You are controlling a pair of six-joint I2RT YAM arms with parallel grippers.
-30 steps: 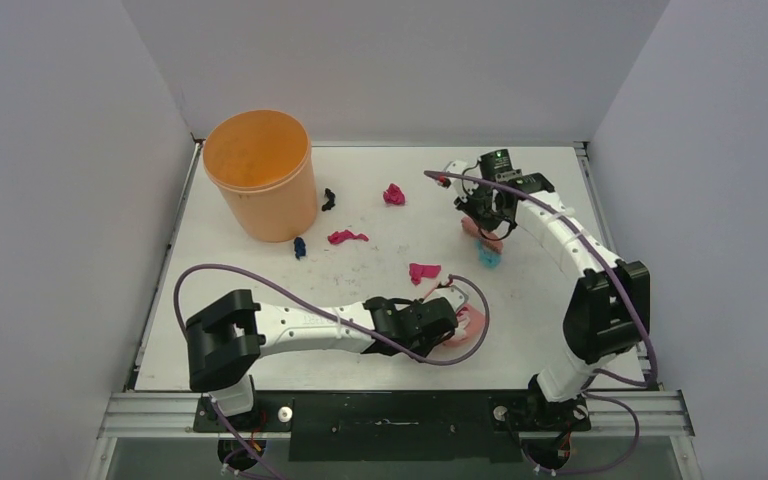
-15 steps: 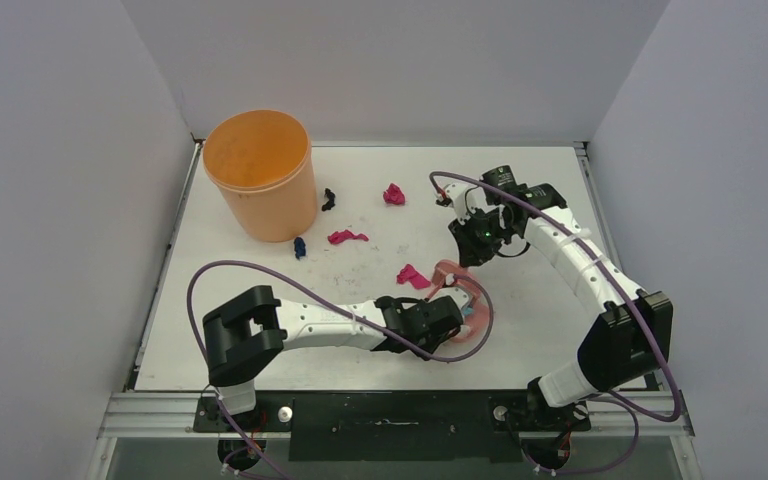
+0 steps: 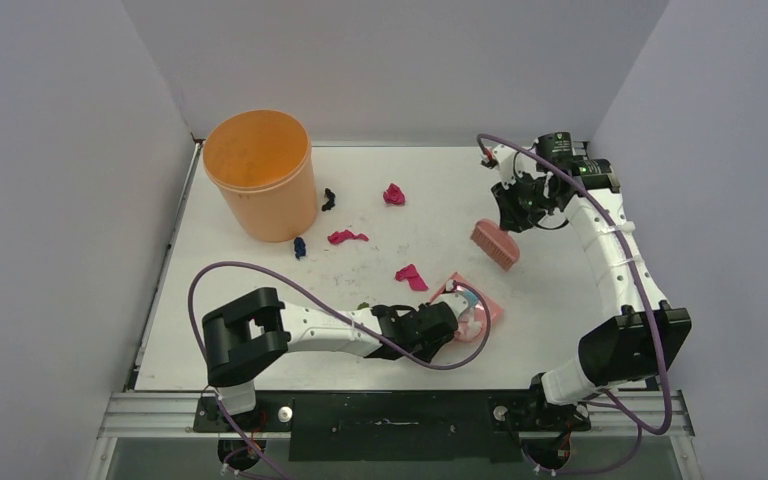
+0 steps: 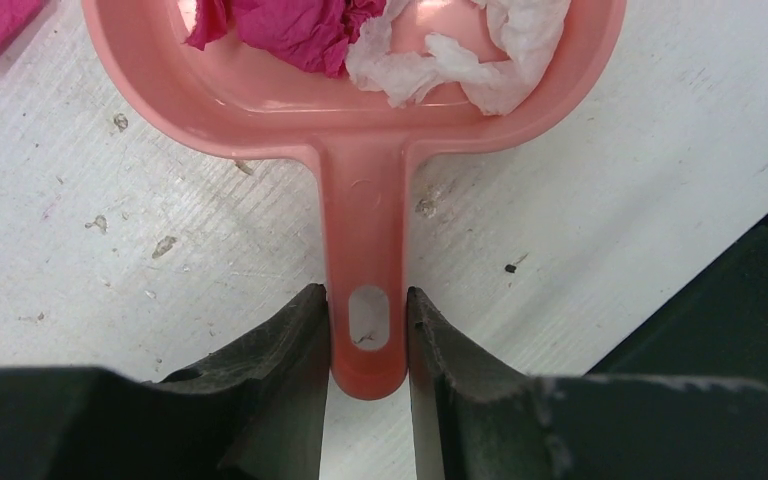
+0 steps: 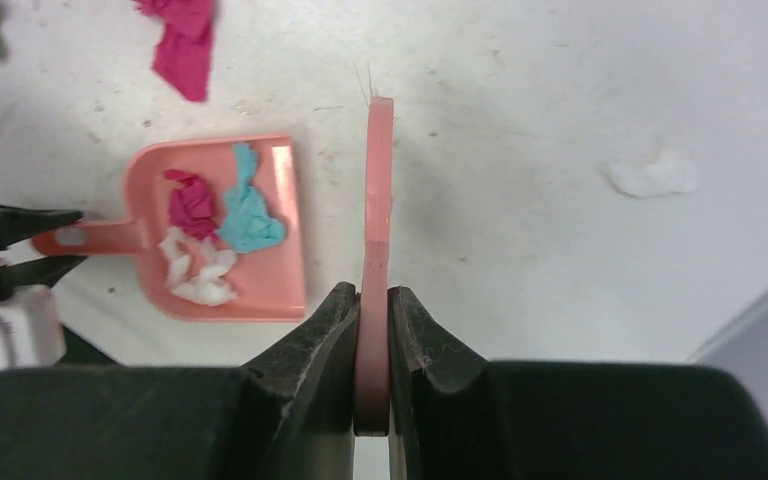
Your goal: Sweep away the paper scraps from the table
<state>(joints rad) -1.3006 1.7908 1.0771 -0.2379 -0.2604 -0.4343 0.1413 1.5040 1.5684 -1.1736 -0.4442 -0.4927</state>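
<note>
Your left jaws pinched the pink plastic dustpan point(image 4: 260, 100) by its handle; right jaws clamped the pink hand brush point(image 3: 494, 245) beyond it. A crumpled magenta paper scrap point(image 3: 410, 277) lay just left of the dustpan.

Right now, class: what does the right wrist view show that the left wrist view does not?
Only right wrist: the pink plastic hand brush clamped in the right gripper, a teal crumpled paper scrap, a loose white paper scrap on the white table. Both: a black strip beyond the table's edge; the pink plastic dustpan, held by the left gripper, holding a magenta scrap and white scraps.
</note>
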